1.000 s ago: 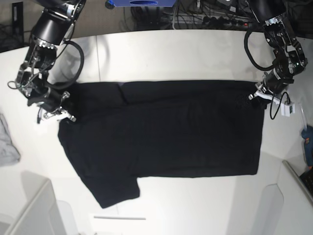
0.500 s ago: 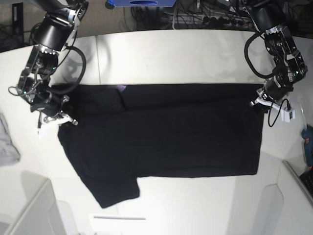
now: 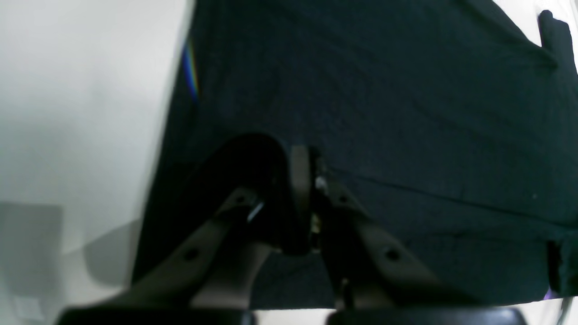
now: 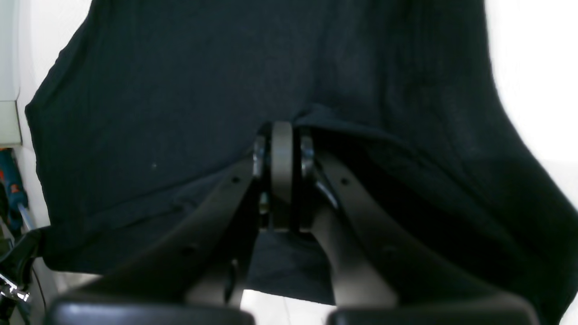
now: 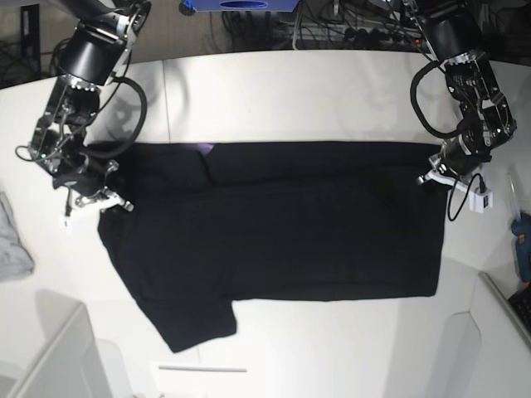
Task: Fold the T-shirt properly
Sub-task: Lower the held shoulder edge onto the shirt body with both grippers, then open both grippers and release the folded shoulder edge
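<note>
T-shirt [image 5: 282,240] pinched in both grippers at its folded edge

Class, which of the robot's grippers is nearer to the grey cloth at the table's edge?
Right. The right gripper is on the T-shirt, on the grey cloth's side; the left gripper is at the shirt's opposite side, much farther away.

Your base view looks steeply down from above, taking in both arms and most of the T-shirt [image 5: 282,240]. Your left and right wrist views sit close, each facing past its hand onto the cloth; all three share the T-shirt.
</note>
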